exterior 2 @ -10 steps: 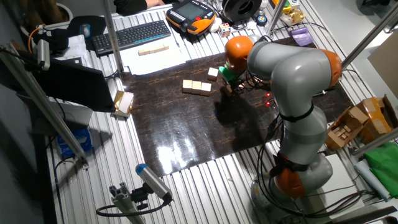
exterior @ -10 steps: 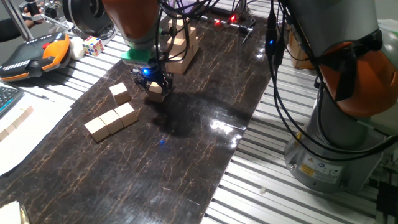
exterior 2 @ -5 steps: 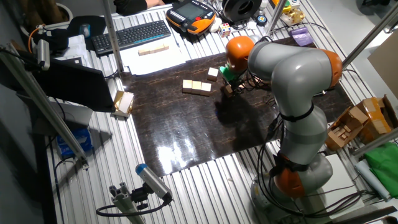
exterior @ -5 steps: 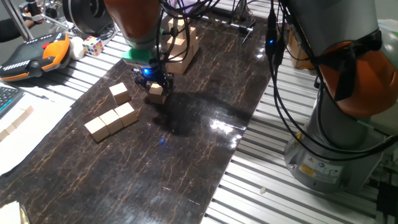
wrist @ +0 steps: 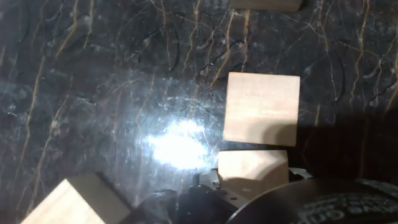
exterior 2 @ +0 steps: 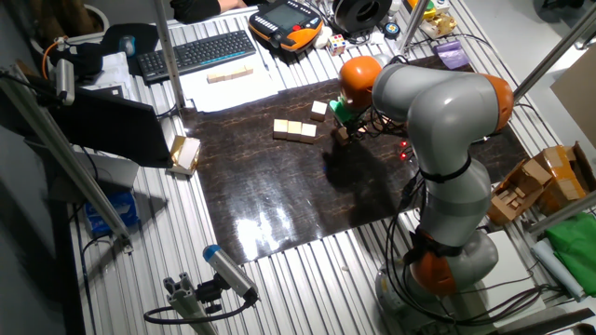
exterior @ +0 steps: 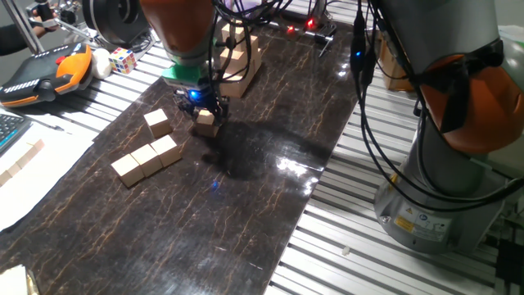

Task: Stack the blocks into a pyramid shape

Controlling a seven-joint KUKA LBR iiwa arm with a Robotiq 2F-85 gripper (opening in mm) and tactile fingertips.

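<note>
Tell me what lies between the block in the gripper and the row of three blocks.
One loose block sits just off that line; otherwise only bare dark mat separates the gripped block in the gripper from the row of three blocks.

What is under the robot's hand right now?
A small wooden block sits between the fingers of the gripper, low over the dark table mat. The block's top is visible, but I can't tell whether the block touches the mat or hangs just above it.

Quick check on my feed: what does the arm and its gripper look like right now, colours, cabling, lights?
The arm has rounded grey-silver links with orange joint bands. Black cables hang along it. A green collar sits above the small black two-finger gripper, where a blue light glows.
</note>
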